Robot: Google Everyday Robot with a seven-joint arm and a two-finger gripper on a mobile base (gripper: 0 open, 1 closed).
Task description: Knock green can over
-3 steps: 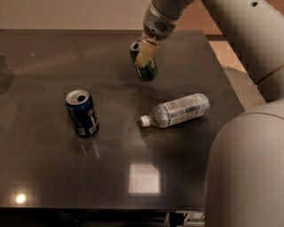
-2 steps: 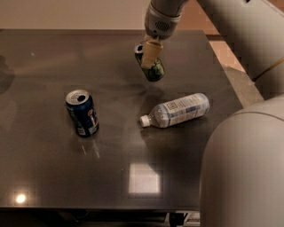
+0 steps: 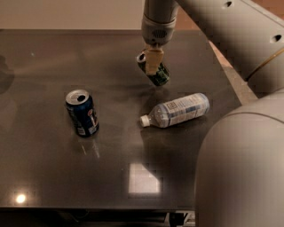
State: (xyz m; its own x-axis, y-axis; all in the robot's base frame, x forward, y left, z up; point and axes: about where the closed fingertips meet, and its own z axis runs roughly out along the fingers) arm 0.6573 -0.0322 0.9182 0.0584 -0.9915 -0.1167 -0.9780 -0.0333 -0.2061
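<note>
Leaving the blue can (image 3: pixel 82 113) upright at left, well apart. Clenching the gripper (image 3: pixel 151 64) around the tilted green can (image 3: pixel 160 76) at the far middle of the table (image 3: pixel 53 177). Possibly releasing too early, letting it rock back upright, or rolling into the bottle (image 3: pixel 177 110) lying near.

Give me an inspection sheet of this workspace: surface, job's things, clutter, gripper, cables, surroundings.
Surface: dark glossy table, light glare near front edge.
Job's things: green can tilted, top leaning left.
Clutter: blue can upright; clear bottle lying on its side, cap pointing left.
Gripper: gripper at the green can, reaching from above.
Cables: nothing seen.
Surroundings: pale wall behind; robot's body at right.
</note>
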